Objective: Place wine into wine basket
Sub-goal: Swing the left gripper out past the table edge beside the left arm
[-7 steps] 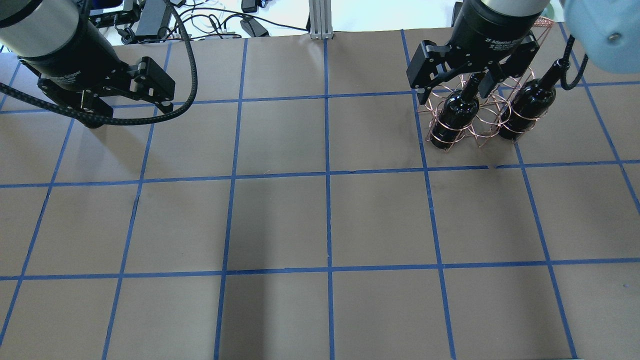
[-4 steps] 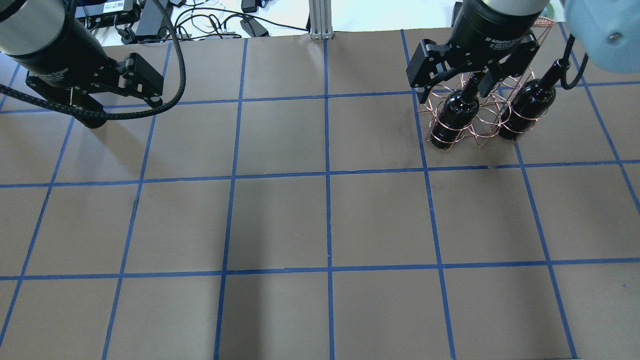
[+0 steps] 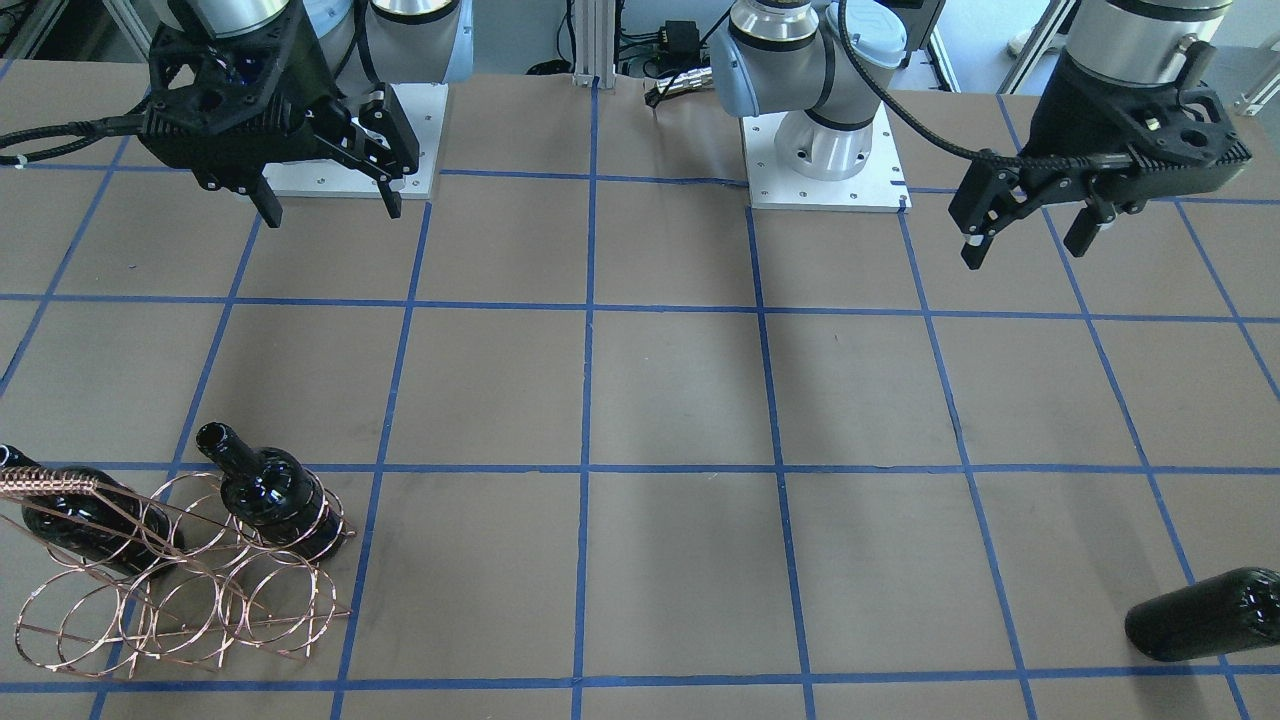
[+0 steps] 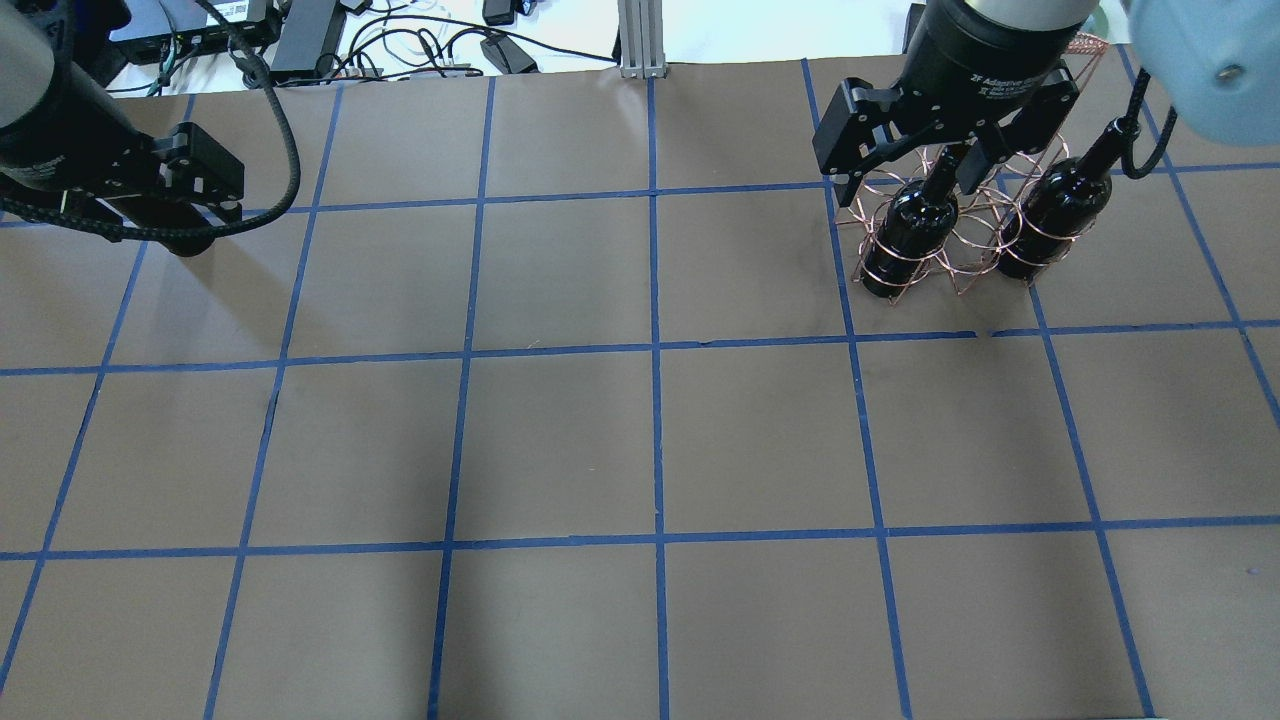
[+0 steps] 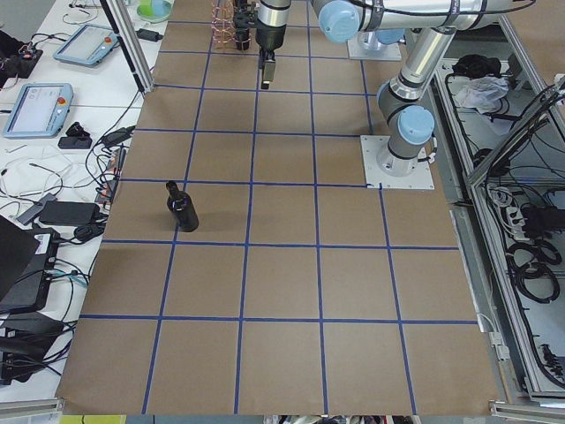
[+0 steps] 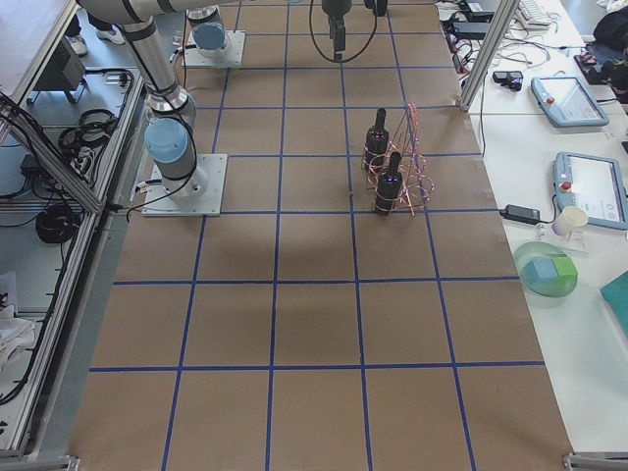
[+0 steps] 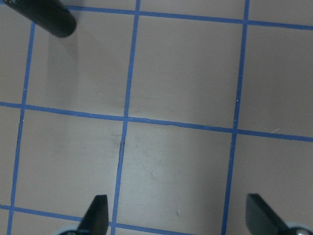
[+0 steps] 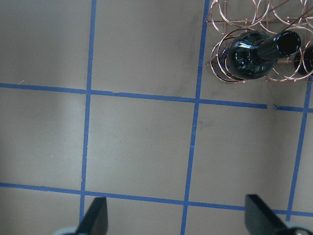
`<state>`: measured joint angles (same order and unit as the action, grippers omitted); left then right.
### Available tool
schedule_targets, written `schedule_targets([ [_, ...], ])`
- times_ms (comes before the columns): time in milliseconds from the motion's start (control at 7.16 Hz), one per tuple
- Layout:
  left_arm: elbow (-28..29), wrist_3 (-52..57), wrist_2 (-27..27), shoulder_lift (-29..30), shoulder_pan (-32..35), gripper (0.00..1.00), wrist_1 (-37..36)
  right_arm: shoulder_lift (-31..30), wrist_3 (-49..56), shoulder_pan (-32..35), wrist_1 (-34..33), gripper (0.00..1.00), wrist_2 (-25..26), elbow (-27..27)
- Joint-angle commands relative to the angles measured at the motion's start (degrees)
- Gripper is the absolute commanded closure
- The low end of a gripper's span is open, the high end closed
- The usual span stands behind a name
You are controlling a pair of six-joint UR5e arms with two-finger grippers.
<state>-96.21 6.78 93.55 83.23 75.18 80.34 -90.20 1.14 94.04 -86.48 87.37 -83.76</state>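
The copper wire wine basket (image 3: 180, 610) stands at the table's right far side, also in the overhead view (image 4: 955, 245). Two black bottles sit in its rings (image 3: 270, 495) (image 3: 80, 520). A third wine bottle (image 3: 1200, 615) lies alone on its side on the table's left side, seen in the exterior left view (image 5: 181, 210). Its end shows at the top left of the left wrist view (image 7: 49, 17). My left gripper (image 3: 1024, 256) is open and empty, high above the table and well away from that bottle. My right gripper (image 3: 332, 212) is open and empty, raised just robot-side of the basket (image 8: 220, 63).
The table (image 4: 650, 450) is brown paper with a grid of blue tape. Cables and power bricks (image 4: 400, 45) lie past its far edge, and an aluminium post (image 4: 637, 40) stands there. The two arm bases (image 3: 820, 150) sit at the robot side.
My left gripper has moved steadily to the left in the overhead view, toward the table's left edge. The right gripper, basket and bottles have stayed put.
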Motion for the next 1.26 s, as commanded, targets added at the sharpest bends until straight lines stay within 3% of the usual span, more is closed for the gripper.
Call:
schedule_targets([
  [0,-2.5,11.0,-0.1,1.3,-8.9,0.02,-7.3,-0.1,0.0,0.0,-0.1,0.00,-0.1,-0.1],
  [140,-3.8,17.7,-4.4,2.5,-12.1,0.01,-14.8,-0.6,0.0,0.1,-0.1,0.00,-0.1,0.0],
  [279,-5.8,24.4,-4.8,3.9,-14.7,0.01,-20.7,-0.8,0.3,0.1,0.0,0.00,0.0,-0.1],
  [559,-7.1,30.1,-6.8,8.8,-20.8,0.01,-26.7,-0.7,0.7,0.1,0.1,0.00,0.2,-0.3],
  [838,-7.0,40.4,-14.6,14.7,-24.0,0.02,-37.7,-1.0,0.7,0.1,-0.1,0.00,0.6,-1.7],
  [978,-6.7,41.1,-23.3,17.4,-25.9,0.05,-41.5,-1.3,0.7,0.1,0.0,0.00,0.8,-1.8],
  [1118,-6.4,44.2,-27.3,19.6,-27.4,0.04,-45.2,-1.2,0.8,0.0,-0.3,0.00,0.7,-2.2],
])
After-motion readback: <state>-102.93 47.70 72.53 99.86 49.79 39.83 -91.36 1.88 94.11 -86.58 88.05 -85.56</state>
